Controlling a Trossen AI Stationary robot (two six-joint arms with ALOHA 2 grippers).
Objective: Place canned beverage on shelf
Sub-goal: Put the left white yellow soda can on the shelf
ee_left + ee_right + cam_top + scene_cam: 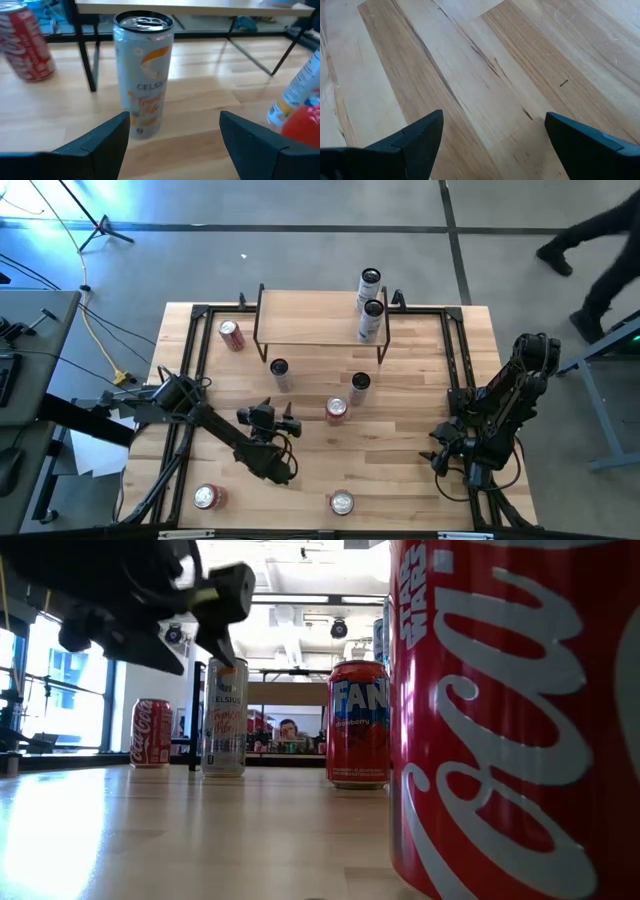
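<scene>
My left tool [284, 420] hangs over the middle of the light wooden desk [420, 480], with its two dark fingers [102, 145] spread apart and nothing between them. It touches no can. In the left wrist view the gap between the fingers is wider than the tall pale slim drink can with orange lettering [143, 75] that stands upright just ahead of them. That can sits on the desk in front of the shelf, not yet on it, and seen from above [280, 372] it is near the shelf's front left leg.

The shelf [310, 315], a low riser with a light wood plank top on thin black metal legs, stands at the far side of the desk. Two slim white cans [370, 320] are on its right end, one behind the other.

A short red can with blue lettering [337, 410] stands on the desk just right of my left tool, and another slim pale can [359, 387] stands beyond it, near the shelf's front right leg. A red cola can [232, 335] stands left of the shelf. Two more red cans sit near the front edge of the desk, one at the left [207, 498] and one nearer the middle [342, 502].

My right tool [445, 460] waits over the right side of the desk, its fingers [412, 140] parted and empty above bare wood.
</scene>
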